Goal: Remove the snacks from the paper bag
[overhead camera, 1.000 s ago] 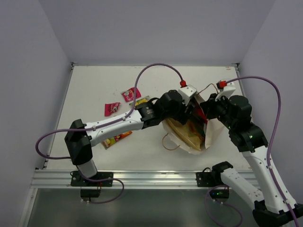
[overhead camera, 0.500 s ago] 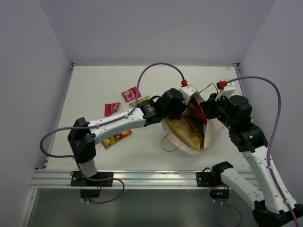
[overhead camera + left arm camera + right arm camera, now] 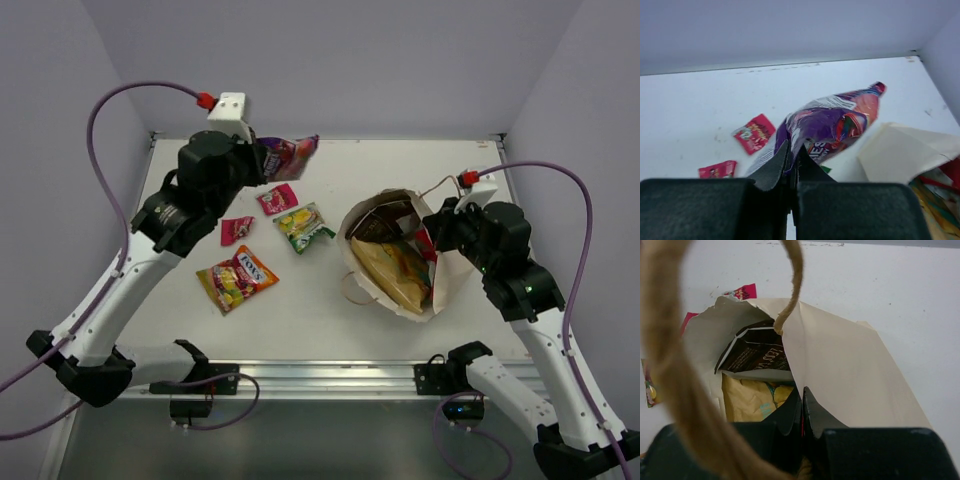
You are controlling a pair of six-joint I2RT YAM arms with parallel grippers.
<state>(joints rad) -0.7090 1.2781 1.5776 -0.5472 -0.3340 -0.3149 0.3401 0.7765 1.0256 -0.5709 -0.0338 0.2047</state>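
fig: my l gripper (image 3: 792,150) pinches purple packet (image 3: 825,125) aloft over table (image 3: 330,320); my r gripper (image 3: 801,395) clamped on paper bag (image 3: 850,375) rim, dark pouch (image 3: 757,357) inside.

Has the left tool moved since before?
Yes. The left tool, gripping a purple packet, swung left from the paper bag toward the table's far edge.
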